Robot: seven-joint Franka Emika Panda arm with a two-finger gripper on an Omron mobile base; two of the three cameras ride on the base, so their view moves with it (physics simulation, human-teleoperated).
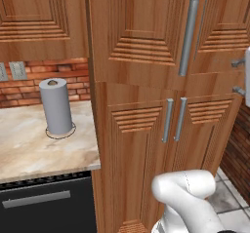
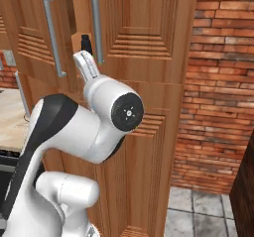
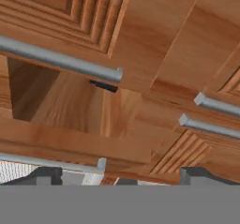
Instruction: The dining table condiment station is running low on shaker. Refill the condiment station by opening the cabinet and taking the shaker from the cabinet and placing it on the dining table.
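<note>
Shaker [image 2: 86,43], small and black, stood inside the cabinet [image 2: 144,28]; the arm reached up toward it, gripper [image 3: 117,174] open and empty.

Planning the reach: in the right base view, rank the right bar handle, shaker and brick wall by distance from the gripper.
From the gripper:
1. Right bar handle, just beside it.
2. Shaker, behind it in the cabinet gap.
3. Brick wall, far right.

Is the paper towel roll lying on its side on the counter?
No, the paper towel roll stands upright on the stone counter, beside the tall wooden cabinet.
</note>
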